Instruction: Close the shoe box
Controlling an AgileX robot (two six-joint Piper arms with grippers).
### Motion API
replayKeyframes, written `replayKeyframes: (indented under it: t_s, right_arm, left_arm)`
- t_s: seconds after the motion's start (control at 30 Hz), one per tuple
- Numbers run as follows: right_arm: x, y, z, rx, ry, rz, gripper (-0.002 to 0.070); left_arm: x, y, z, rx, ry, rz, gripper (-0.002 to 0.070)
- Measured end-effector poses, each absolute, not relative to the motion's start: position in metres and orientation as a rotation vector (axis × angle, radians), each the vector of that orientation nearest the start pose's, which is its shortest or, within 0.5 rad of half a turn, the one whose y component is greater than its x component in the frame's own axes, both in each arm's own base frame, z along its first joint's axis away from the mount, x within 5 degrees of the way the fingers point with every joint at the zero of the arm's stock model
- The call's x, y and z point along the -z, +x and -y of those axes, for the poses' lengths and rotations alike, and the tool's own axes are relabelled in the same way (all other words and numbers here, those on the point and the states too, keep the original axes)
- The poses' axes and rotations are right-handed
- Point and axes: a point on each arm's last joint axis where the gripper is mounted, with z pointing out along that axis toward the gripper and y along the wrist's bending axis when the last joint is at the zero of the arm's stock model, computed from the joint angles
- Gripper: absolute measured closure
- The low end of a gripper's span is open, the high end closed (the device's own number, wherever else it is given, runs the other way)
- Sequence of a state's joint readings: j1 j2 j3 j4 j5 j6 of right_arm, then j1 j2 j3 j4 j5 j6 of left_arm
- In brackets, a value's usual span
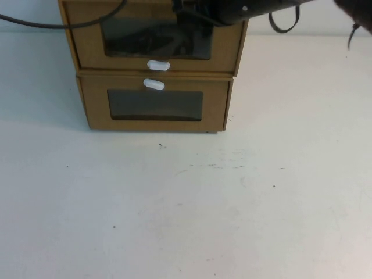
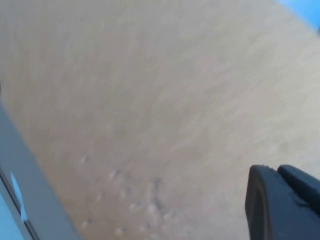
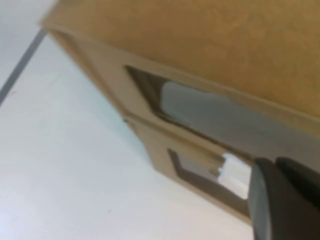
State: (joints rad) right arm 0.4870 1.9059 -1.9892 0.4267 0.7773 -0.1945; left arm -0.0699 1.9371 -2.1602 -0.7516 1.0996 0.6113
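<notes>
The shoe box [image 1: 156,40] is sitting at the far middle of the white table [image 1: 186,203], stacked directly on top of a second, similar cardboard box [image 1: 156,104]. Its clear window is facing the camera in the high view, and its white pull tab [image 1: 158,65] is lying just below that window, right above the lower box's tab [image 1: 154,85], so the two tabs are nearly meeting at the seam. The shoe box's front is standing close to flush with the front of the box beneath it.

A black arm [image 1: 244,10] is reaching in from the upper right of the high view and crossing over the shoe box's top right part. The right gripper [image 3: 280,200] is hanging above the shoe box's front edge, looking down over both windows; whether it is open or closed cannot be told, and nothing is showing in its grasp. The left gripper [image 2: 280,205] is hovering away from the boxes, over a speckled tan surface [image 2: 150,100]; its opening cannot be told either. A dark cable [image 1: 58,24] is trailing across the shoe box's top left corner
</notes>
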Motion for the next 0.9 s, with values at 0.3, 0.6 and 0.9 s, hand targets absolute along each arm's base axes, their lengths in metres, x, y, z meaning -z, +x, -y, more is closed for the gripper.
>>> replayKeyframes:
  t_s: [0.3, 0.6, 0.9]
  right_arm:
    - [-0.458, 0.319, -0.199, -0.604, -0.68, -2.106, 0.0689]
    - [-0.472, 0.246, -0.148, -0.45, -0.636, -2.203, 0.0689]
    - [-0.426, 0.142, -0.088, -0.44, -0.544, -2.164, 0.0689]
  left_arm:
    - [-0.482, 0.373, 0.078, 0.512, 0.685, -1.938, 0.0678]
    - [-0.491, 0.301, 0.066, 0.403, 0.621, -1.866, 0.0678]
    - [-0.447, 0.18, 0.046, 0.271, 0.463, -1.696, 0.0678]
